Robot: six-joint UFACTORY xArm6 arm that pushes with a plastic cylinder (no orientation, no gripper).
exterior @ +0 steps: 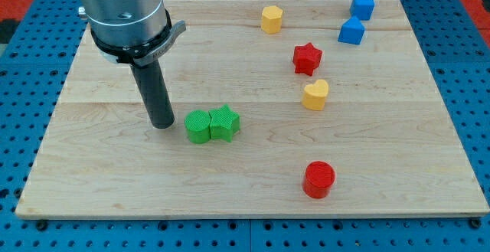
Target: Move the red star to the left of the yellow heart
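Pincer absent: only my tip (162,123), bare, far left beside green blocks (212,125). Red star (307,58) just beyond yellow heart (315,95). Best circling behind, nudging star leftward, nearward, clear of heart.

Arm upright at view's left; my tip (161,123) on board.
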